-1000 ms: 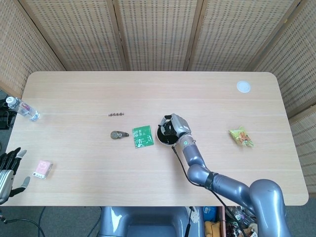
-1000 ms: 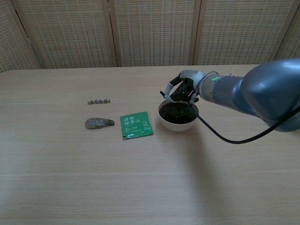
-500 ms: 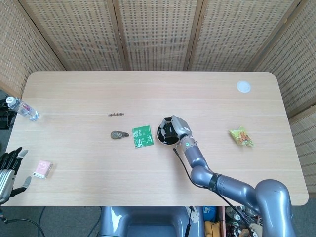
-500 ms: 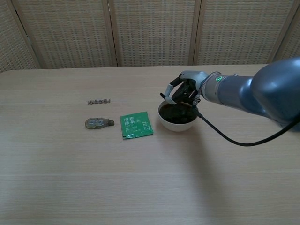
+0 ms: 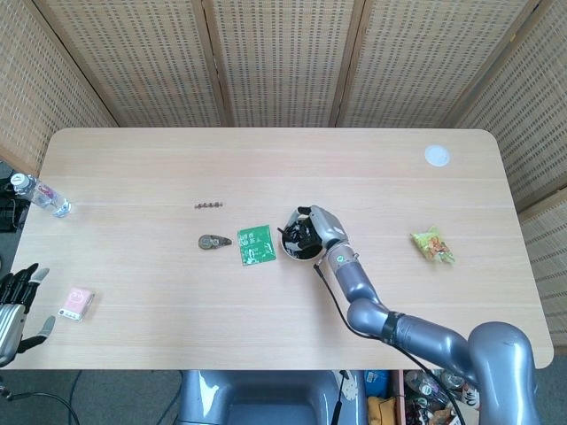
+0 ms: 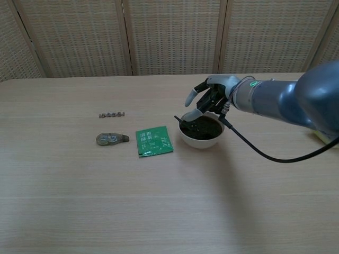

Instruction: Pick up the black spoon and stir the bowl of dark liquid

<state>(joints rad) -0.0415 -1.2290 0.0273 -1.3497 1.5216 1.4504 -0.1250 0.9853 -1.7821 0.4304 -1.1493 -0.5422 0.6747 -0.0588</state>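
Since my right hand (image 6: 212,98) sat lower and more bunched over the bowl (image 6: 201,138) half a second back, the thing to notice now is that it's lifted a bit and drifted toward 1 o'clock of the bowl, with the upper fingers (image 6: 192,96) fanned out instead of tucked in. The spoon (image 6: 183,122) is easier to spot too: a thin black handle pokes up out of the dark liquid (image 6: 201,128) at the 10 o'clock rim, and its top end sticks out free past my fingertips, with my thumb only near the handle lower down. From the head view the hand (image 5: 312,228) covers most of the bowl (image 5: 294,251), so no help there. My read is that I'm letting go of the spoon, with the working end in the liquid and the handle leaning at the left side, so the stirring part is done and this is just the release. The tilt does put the handle close to the rim, so I'd guess a slop over the edge toward the green packet (image 6: 153,141) at 9 o'clock is the risk. My left hand (image 5: 16,301) is way off at the table's 8 o'clock corner, fingers apart, holding nothing.
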